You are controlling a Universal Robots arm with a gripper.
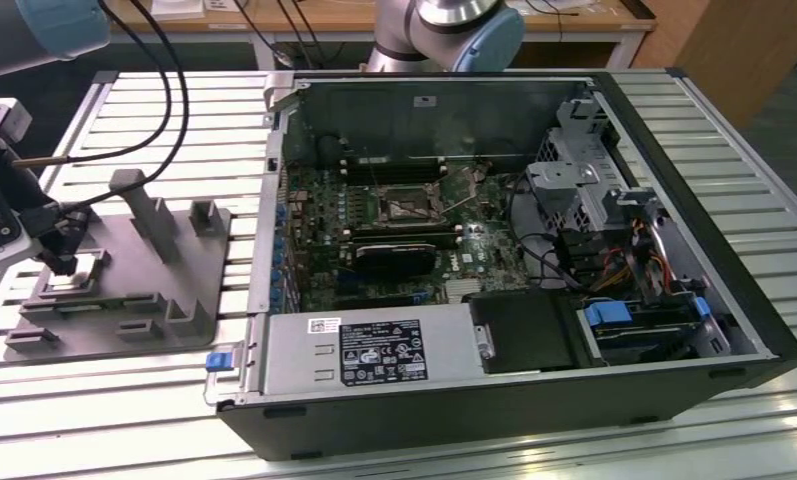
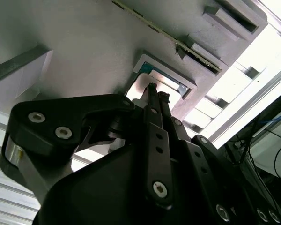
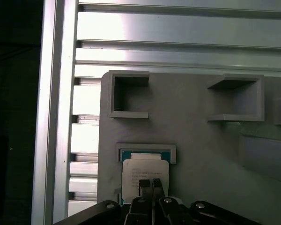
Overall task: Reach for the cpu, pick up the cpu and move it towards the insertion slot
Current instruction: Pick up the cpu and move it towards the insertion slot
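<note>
Pincer (image 3: 151, 183), black fingers pressed together, over small silvery square cpu (image 3: 136, 171) | cpu lies in recess of grey plastic blocky fixture (image 3: 201, 159) | shiny-framed dark insertion slot (image 1: 409, 208) well apart from fixture

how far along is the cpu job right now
The reach looks done: the gripper hangs right over the cpu, fingers shut, tips at its top plate; contact I cannot confirm. In hand: nothing yet, the cpu lies in its recess in the grey fixture. Left: the pickup and the carry to the insertion slot inside the computer case.
</note>
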